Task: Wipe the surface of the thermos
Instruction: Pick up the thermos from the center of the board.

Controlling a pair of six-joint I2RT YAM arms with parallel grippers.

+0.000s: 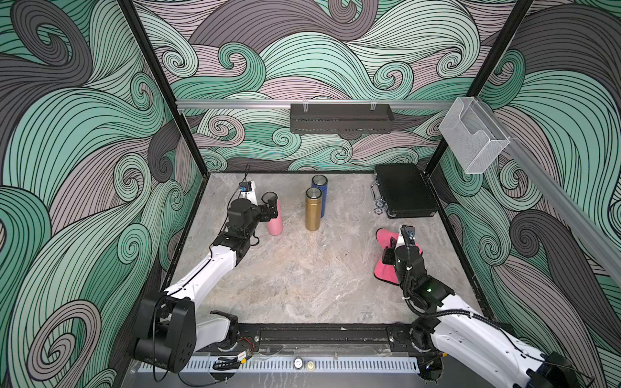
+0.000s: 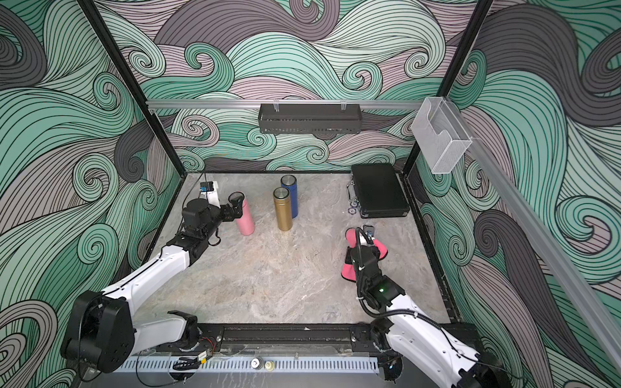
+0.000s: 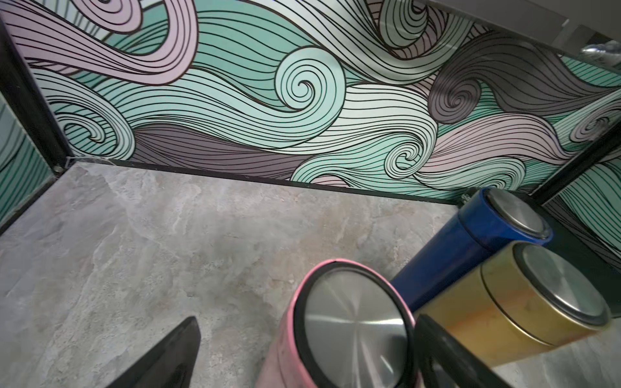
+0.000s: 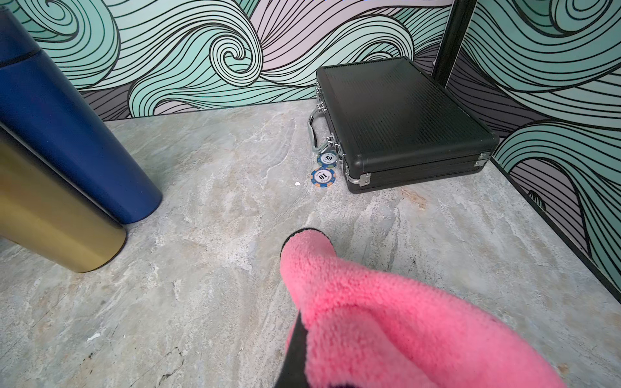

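Three thermoses stand upright at the back of the table: pink (image 1: 275, 221) (image 2: 245, 221), gold (image 1: 313, 210) and blue (image 1: 321, 191). My left gripper (image 1: 270, 208) (image 3: 307, 352) is open, its jaws either side of the pink thermos (image 3: 349, 329) near the steel lid. One finger sits close against its side and the other stands well apart. At the right of the table my right gripper (image 1: 389, 250) (image 4: 319, 369) is shut on a fluffy pink cloth (image 1: 383, 236) (image 4: 386, 319), which drapes over its fingers and hides most of them.
A closed black case (image 1: 405, 189) (image 4: 396, 124) lies at the back right, with two poker chips (image 4: 323, 176) beside its handle. The gold thermos (image 3: 521, 302) and blue thermos (image 3: 477, 242) stand just past the pink one. A black shelf (image 1: 341, 117) hangs on the back wall.
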